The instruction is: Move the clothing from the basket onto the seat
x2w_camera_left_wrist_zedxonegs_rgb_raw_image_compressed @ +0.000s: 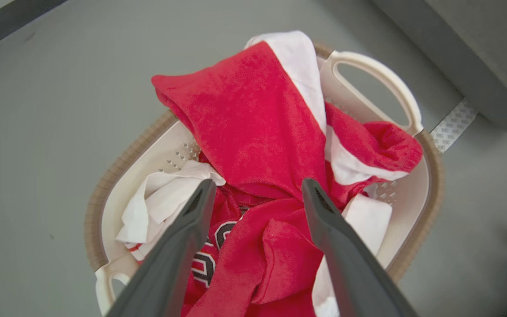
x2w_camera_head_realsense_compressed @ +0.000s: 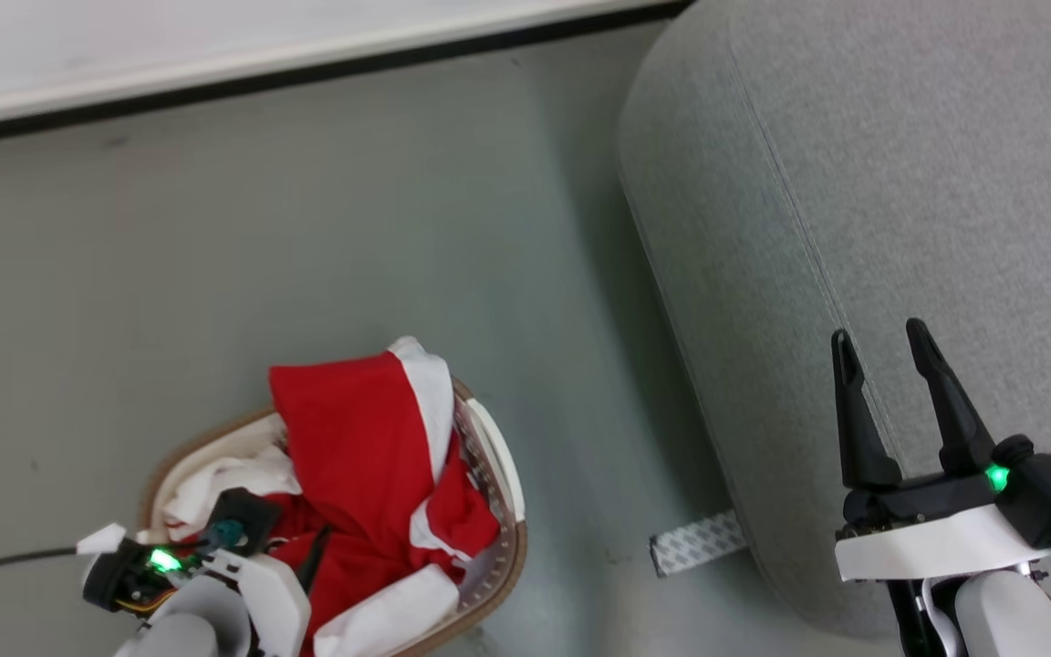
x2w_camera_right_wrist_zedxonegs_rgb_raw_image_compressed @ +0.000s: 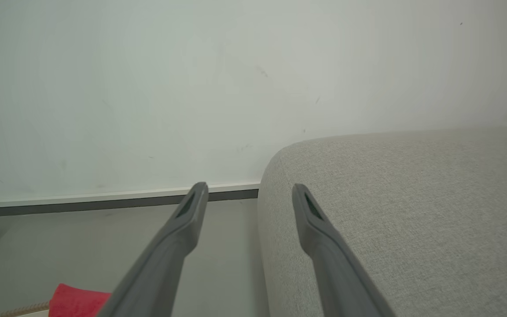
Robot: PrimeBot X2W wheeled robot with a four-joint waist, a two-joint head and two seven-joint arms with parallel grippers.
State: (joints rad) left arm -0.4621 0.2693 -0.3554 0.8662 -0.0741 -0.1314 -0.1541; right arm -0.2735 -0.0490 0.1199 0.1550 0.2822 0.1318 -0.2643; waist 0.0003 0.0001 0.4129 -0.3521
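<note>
Left wrist view looks along the left gripper (x2w_camera_left_wrist_zedxonegs_rgb_raw_image_compressed: 258,182), angled steeply down into the basket (x2w_camera_left_wrist_zedxonegs_rgb_raw_image_compressed: 104,193), fingers spread wide and empty over the heaped red clothing (x2w_camera_left_wrist_zedxonegs_rgb_raw_image_compressed: 244,123); contact cannot be told. The right gripper (x2w_camera_right_wrist_zedxonegs_rgb_raw_image_compressed: 248,186), equally wide and holding nothing, reaches forward level above the rounded edge of the seat (x2w_camera_right_wrist_zedxonegs_rgb_raw_image_compressed: 412,198). The basket stands on the floor (x2w_camera_head_realsense_compressed: 398,228) near the seat.

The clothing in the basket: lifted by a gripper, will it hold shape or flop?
Probably floppy: the clothing lies crumpled in folds and drapes over the basket rim. Likely light for its bulk, being soft fabric. Garments look tangled, so lifting one may drag another.
</note>
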